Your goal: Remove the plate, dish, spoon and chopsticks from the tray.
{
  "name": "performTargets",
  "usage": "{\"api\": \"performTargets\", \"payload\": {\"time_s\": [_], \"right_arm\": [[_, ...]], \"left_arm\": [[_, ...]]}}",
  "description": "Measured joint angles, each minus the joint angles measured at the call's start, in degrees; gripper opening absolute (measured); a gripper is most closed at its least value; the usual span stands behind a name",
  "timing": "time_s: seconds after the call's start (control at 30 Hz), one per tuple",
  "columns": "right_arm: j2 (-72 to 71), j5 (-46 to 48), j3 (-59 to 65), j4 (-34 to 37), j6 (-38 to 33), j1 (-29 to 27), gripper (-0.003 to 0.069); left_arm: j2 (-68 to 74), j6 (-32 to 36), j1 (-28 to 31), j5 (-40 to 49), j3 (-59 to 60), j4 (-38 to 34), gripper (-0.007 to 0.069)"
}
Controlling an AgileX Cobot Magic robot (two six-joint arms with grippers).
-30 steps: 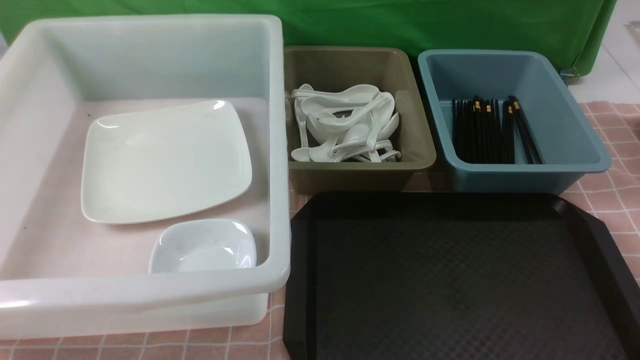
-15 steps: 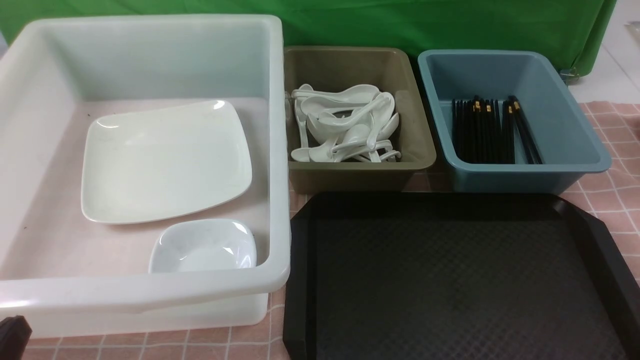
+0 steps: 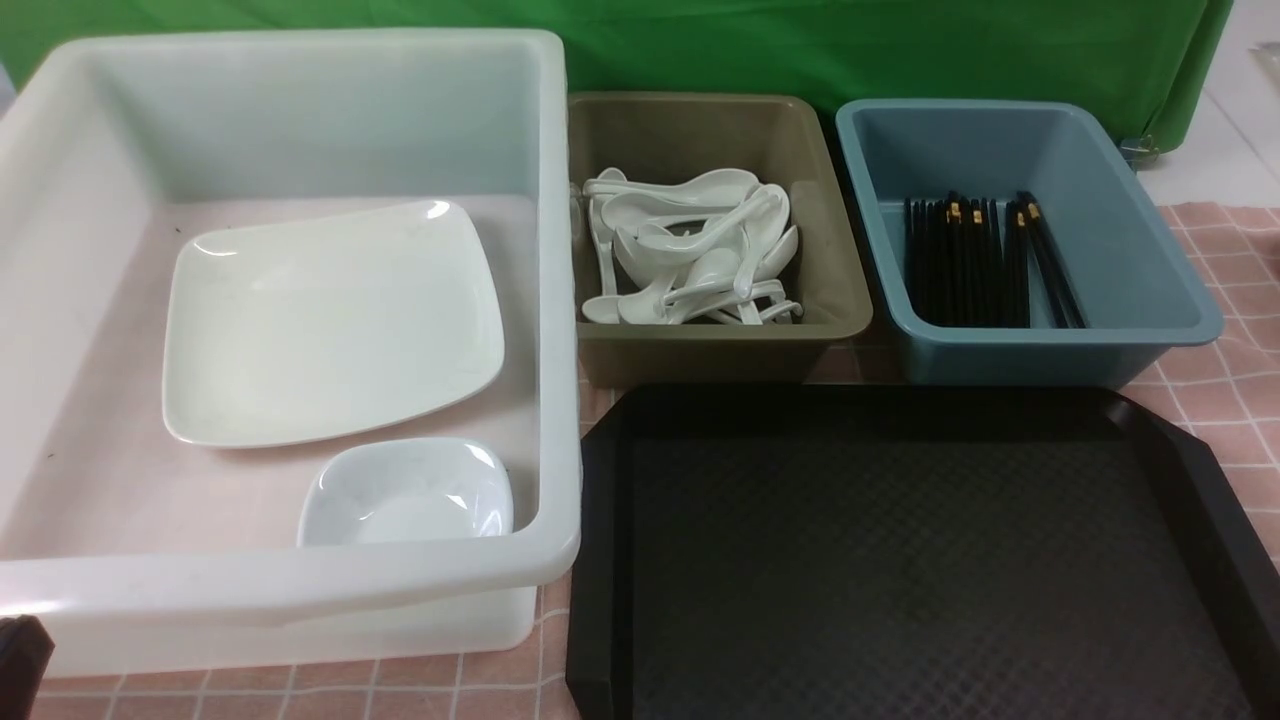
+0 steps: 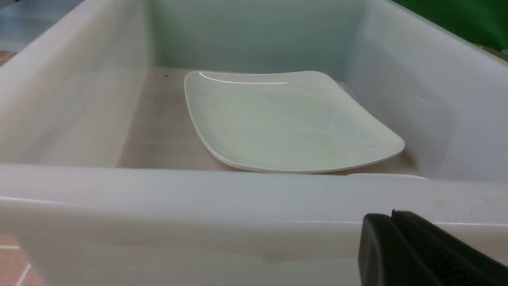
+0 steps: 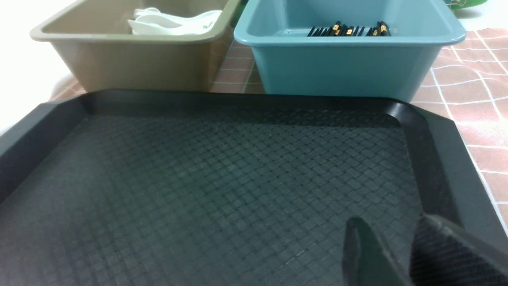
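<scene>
Finding the tray (image 3: 598, 540) sitting at 5 o'clock in the front view, on the pink checked cloth (image 3: 1220, 400), with its long axis running 9 to 3 and its diamond-textured floor facing up.

Finding the plate (image 3: 330, 320) lying flat inside the white tub (image 3: 300, 590) at 9 o'clock of the tray, turned slightly so that one corner is pointing toward 1 o'clock. Seeing the dish (image 3: 405, 495) resting upright at the plate's 5 o'clock, just beside it, and sitting close against the tub's near wall.

Noting the olive-brown tub (image 3: 700, 350) standing at the tray's 11 o'clock and holding a heap of white spoons (image 3: 690, 250), handles pointing every way; not managing to tell the task's spoon from the rest.

Noting the blue tub (image 3: 1050, 360) standing at the tray's 1 o'clock and holding the black chopsticks (image 3: 965, 265), bundled side by side, long axes running 12 to 6, gold-banded ends pointing to 12. Not telling one pair from another.

Seeing the left gripper (image 4: 393, 216) hanging just outside the white tub's near wall, fingers pressing together with no gap showing and gripping nothing. Seeing the right gripper (image 5: 393, 218) hanging low over the tray's near right part, fingers standing slightly apart and gripping nothing.
</scene>
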Motion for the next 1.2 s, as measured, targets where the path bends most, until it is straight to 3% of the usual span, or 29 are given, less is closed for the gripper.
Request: {"api": "performTargets", "payload": {"time_s": [1.2], "right_arm": [[0.0,0.0,0.0,0.0,0.0,0.0,0.024]], "left_arm": [[0.0,0.9,0.0,0.0,0.0,0.04,0.0001]]}}
